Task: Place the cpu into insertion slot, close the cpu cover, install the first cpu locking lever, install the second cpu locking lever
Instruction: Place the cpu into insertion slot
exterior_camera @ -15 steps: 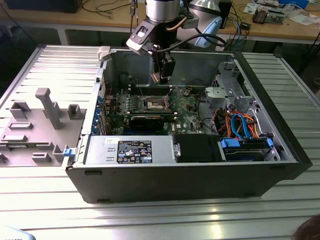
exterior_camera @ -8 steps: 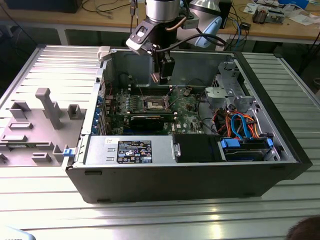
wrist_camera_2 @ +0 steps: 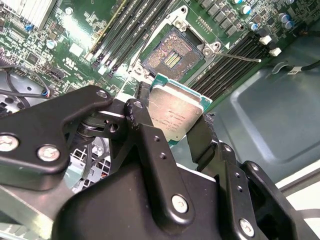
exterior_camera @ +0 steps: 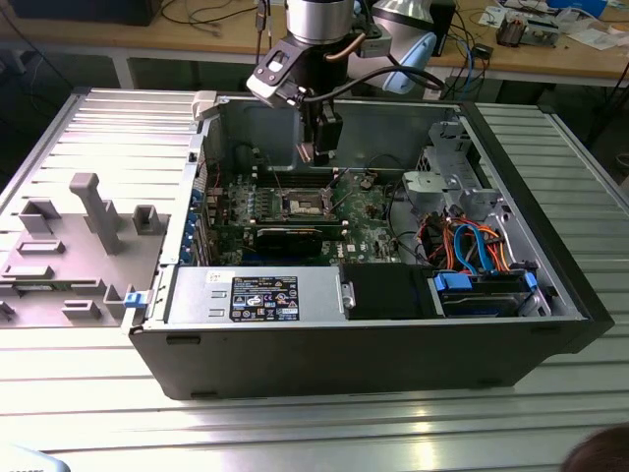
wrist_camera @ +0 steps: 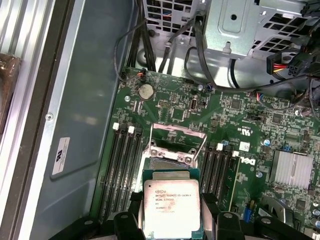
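Note:
The cpu [wrist_camera_2: 175,112], a small square chip with a dull silver top on a green edge, is clamped between my black fingers [wrist_camera_2: 146,127] in both wrist views. My gripper [exterior_camera: 320,147] hangs inside the open computer case, above the motherboard and a little behind the insertion slot [exterior_camera: 303,204]. It is shut on the cpu [wrist_camera: 171,205]. The insertion slot [wrist_camera_2: 172,57] lies bare, with its pin field exposed. The cpu cover [wrist_camera: 177,140], a thin silver frame, stands swung up off the slot. A thin locking lever [wrist_camera_2: 235,56] sticks out beside the slot.
Memory slots [wrist_camera: 125,170] flank the slot on both sides. A long black expansion card [exterior_camera: 300,236] lies in front of it. A drive cage [exterior_camera: 442,177] and coloured cables [exterior_camera: 472,246] fill the exterior view's right. Case walls [exterior_camera: 393,123] surround the board. A grey fixture [exterior_camera: 79,236] sits outside.

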### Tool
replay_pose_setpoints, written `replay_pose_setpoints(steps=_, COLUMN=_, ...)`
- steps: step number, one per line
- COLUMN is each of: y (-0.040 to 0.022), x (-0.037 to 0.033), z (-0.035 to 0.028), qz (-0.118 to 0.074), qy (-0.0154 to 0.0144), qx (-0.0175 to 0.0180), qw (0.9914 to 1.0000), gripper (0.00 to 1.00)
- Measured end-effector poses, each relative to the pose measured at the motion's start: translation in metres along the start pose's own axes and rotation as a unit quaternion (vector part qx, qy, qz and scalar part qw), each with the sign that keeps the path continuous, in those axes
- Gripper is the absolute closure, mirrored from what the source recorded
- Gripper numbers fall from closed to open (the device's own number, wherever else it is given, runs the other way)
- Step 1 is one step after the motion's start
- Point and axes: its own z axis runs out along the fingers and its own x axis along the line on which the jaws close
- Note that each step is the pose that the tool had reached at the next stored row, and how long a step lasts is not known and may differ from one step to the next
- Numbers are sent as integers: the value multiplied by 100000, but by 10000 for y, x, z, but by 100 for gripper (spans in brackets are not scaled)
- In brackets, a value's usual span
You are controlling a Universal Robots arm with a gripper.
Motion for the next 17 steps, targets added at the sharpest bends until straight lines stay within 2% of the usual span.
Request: replay_pose_setpoints(steps=17, y=0, x=0, z=0, qz=2436, qy=-137, qx=-24, qw=99970, gripper=45)
